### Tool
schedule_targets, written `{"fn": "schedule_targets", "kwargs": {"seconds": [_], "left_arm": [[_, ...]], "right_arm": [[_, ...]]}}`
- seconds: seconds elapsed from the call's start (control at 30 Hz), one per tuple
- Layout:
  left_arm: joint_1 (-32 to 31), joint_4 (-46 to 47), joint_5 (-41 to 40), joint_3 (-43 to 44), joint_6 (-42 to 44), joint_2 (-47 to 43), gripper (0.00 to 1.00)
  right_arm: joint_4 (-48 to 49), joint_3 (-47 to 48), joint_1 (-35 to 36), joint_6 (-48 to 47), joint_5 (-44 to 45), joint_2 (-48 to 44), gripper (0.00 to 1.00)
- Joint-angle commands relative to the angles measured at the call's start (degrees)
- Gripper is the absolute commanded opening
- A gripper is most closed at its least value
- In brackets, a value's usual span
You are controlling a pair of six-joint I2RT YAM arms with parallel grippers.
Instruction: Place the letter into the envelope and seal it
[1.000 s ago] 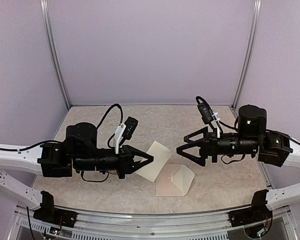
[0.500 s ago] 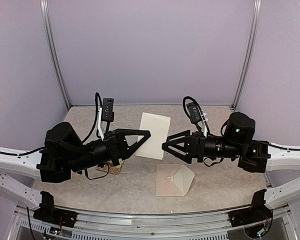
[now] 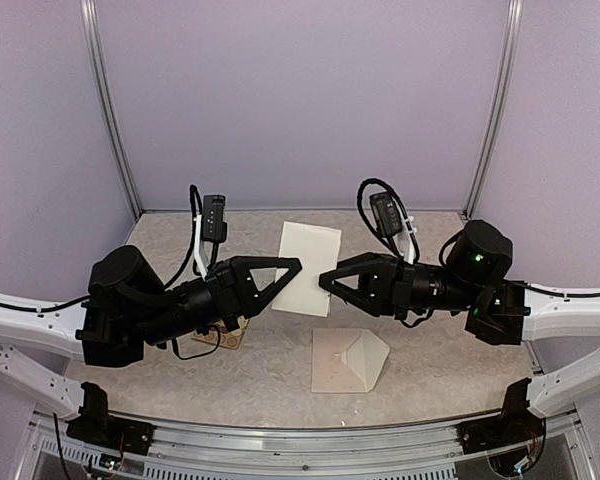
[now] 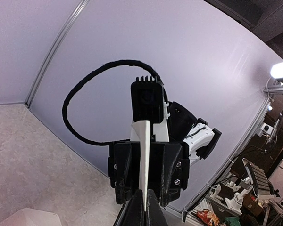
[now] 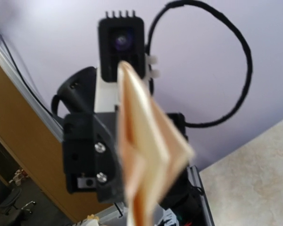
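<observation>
letter: cream sheet (image 3: 306, 255), held in the air over the middle of the table (image 3: 170, 235), between the two grippers
left gripper (image 3: 296, 265): clamped tight on the letter's left edge
right gripper (image 3: 323, 280): jaws narrow, tips at the letter's right edge; cannot tell whether they actually pinch it
envelope (image 3: 348, 362): pinkish-beige and lying on the table near its near edge, slightly right of centre. It is below the right gripper, well apart from the letter, and nothing touches it. Triangular fold lines show, but the flap position is unclear
sticker sheet (image 3: 227, 337): tan, on the table toward the left, mostly hidden under the left arm
top view only: shows both arms, the envelope, the sticker sheet and the letter's full rectangular face
left wrist only: shows the letter edge-on, a thin white strip rising from between its own fingers (image 4: 132, 214). Dead ahead are the right arm's wrist camera (image 4: 147, 101) and a black cable loop (image 4: 85, 87). A lamp and lab clutter sit past the right wall
right wrist only: shows the letter close and blurred, with peach-tinted folded layers visible. The left arm's wrist camera (image 5: 121, 44) is behind it; its own fingers are not seen
writing: the sticker print is too small to read
</observation>
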Motion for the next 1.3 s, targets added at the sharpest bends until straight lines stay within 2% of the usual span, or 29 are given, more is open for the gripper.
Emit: {"fn": "schedule_targets", "kwargs": {"seconds": [0.0, 0.07, 0.17, 0.2, 0.33, 0.5, 0.6, 0.7, 0.77, 0.87, 1.0, 1.27], "left_arm": [[-0.3, 2.0, 0.4, -0.6, -0.5, 0.5, 0.0], [-0.3, 1.9, 0.4, -0.7, -0.5, 0.6, 0.0], [-0.3, 1.5, 0.5, -0.6, -0.5, 0.8, 0.0], [-0.3, 1.0, 0.4, -0.5, -0.4, 0.9, 0.0], [-0.4, -2.5, -1.1, 0.0, -0.3, 1.6, 0.01], [0.1, -9.7, -5.8, 0.3, -2.0, 2.4, 0.33], [1.9, -14.9, -8.0, 0.5, -6.1, 3.7, 0.44], [4.4, -19.3, -8.7, 0.5, -12.1, 6.5, 0.46], [5.5, -20.2, -8.7, 0.2, -14.9, 8.6, 0.46], [6.7, -20.6, -7.7, 0.0, -18.3, 12.8, 0.46], [7.4, -20.1, -4.9, 0.5, -21.5, 19.3, 0.47], [8.6, -18.2, -0.8, 2.0, -23.4, 30.8, 0.49]], "right_arm": [[4.1, 2.1, 0.6, 0.3, -1.1, 0.6, 0.31], [4.3, 2.4, 0.6, 0.3, -1.1, 0.8, 0.26], [4.0, 2.6, 0.6, 0.3, -0.6, 0.8, 0.08], [3.8, 2.6, 0.7, 0.3, -0.2, 0.6, 0.0], [-1.5, 2.6, 0.7, -0.7, 4.6, -1.3, 0.0], [-21.6, 5.3, 0.3, -3.5, 17.3, -3.8, 0.0], [-33.1, 5.1, -1.0, -3.6, 21.8, -5.0, 0.0], [-40.3, 2.4, -4.4, -1.0, 22.1, -5.7, 0.0], [-42.2, -1.0, -7.9, 1.6, 19.3, -6.0, 0.0], [-41.4, -7.1, -12.6, 4.6, 13.8, -6.6, 0.0], [-41.5, -12.6, -15.7, 6.4, 11.3, -7.1, 0.0], [-42.4, -15.7, -18.1, 5.8, 11.2, -5.3, 0.0]]}}
